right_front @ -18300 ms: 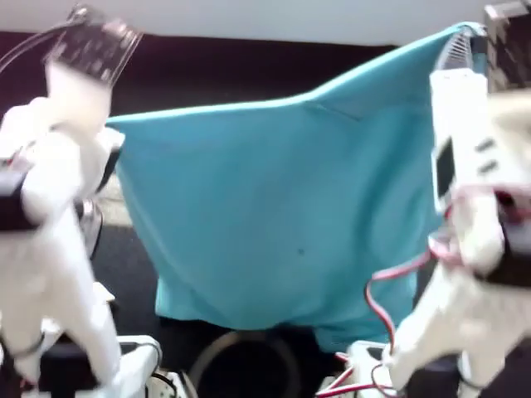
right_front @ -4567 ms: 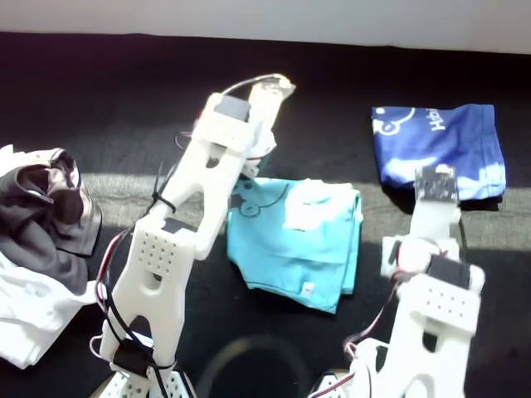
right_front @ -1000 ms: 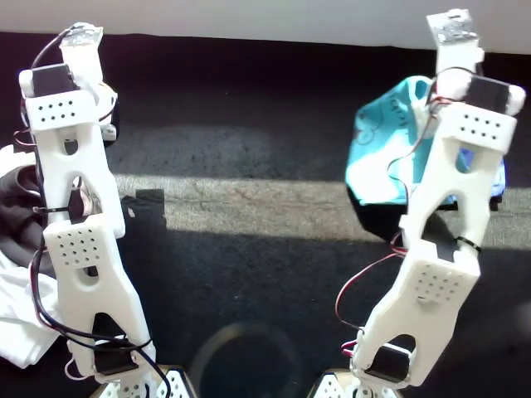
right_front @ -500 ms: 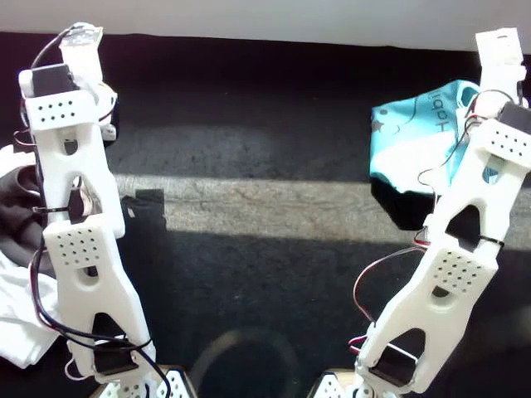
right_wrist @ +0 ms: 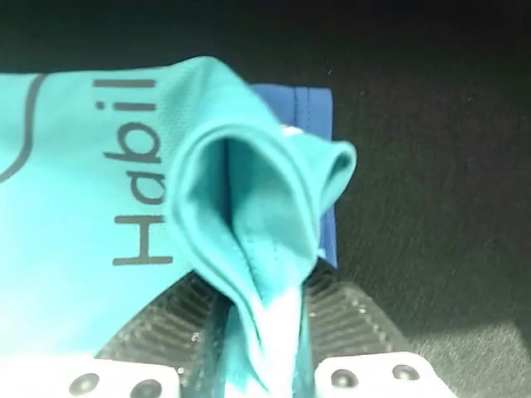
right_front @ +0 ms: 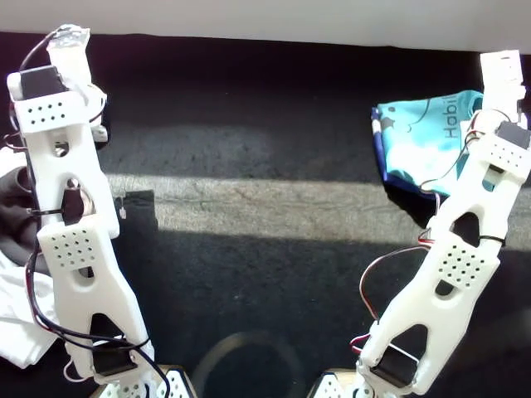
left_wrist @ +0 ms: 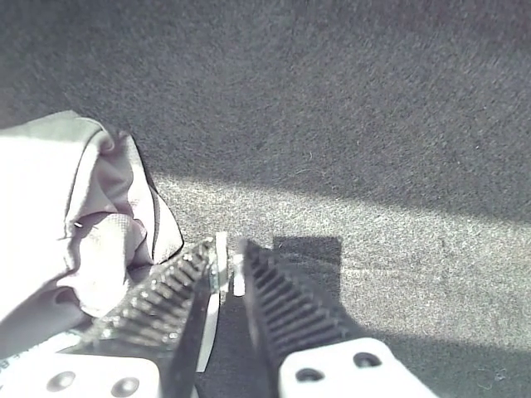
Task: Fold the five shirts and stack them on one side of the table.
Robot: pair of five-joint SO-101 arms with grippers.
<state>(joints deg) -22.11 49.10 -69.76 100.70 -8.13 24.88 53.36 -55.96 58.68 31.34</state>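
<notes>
Extended far forward, the right hand (right_wrist: 261, 290) grips the teal shirt (right_wrist: 99, 166); the left hand (left_wrist: 228, 249), likewise extended, sits closed, empty.

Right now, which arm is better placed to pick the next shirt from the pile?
Left: its pincer is empty beside the pile; the right pincer grips the teal shirt.

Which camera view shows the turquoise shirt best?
The right wrist view: the turquoise shirt is close, a bunched fold pinched between the fingers of the right gripper, over the blue shirt. The high view shows it flat at the far right of the table, partly behind an arm. The left wrist view faces a pale crumpled garment.
</notes>
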